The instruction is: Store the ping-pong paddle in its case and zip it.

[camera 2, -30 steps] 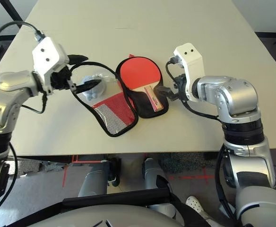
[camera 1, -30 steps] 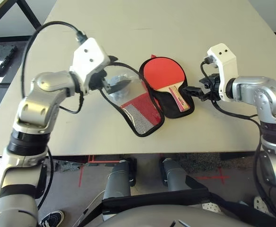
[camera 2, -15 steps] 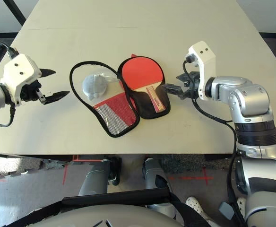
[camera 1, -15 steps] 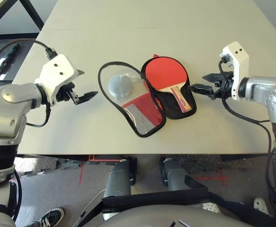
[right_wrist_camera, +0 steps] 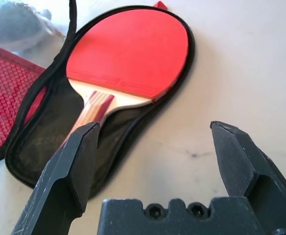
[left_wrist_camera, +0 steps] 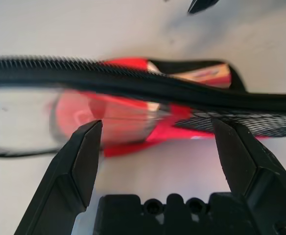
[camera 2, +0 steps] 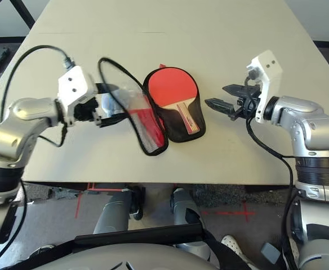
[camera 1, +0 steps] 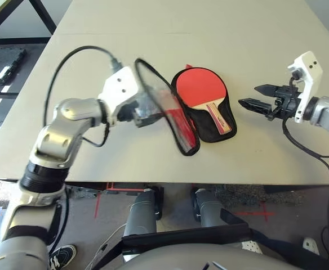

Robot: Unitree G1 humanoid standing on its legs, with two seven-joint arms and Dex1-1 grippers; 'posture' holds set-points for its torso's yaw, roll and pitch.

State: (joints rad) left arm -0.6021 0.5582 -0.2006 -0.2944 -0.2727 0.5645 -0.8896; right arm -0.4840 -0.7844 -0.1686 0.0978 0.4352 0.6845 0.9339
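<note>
From the head camera, the ping-pong paddle [camera 1: 201,90] lies face up in the lower half of the open case [camera 1: 209,126] near the middle of the pale table [camera 1: 170,28], handle toward the robot. The case's lid flap [camera 1: 170,112] stands lifted on edge beside the paddle, blurred. The left gripper [camera 2: 105,115] sits against the flap's outer side, its fingers spread. The right gripper [camera 1: 254,97] hovers to the paddle's right, well apart from it, fingers spread and holding nothing.

In the left wrist view, the black zip edge [left_wrist_camera: 133,83] of the flap crosses in front of the spread fingers [left_wrist_camera: 82,156], red fabric and black mesh behind it; whether the fingers touch it cannot be told.

In the right wrist view, the paddle's red face [right_wrist_camera: 133,49] rests on the black lining, the striped handle [right_wrist_camera: 91,110] just past one finger. A grey plush ball [right_wrist_camera: 15,24] lies beyond the red mesh pocket [right_wrist_camera: 11,73].
</note>
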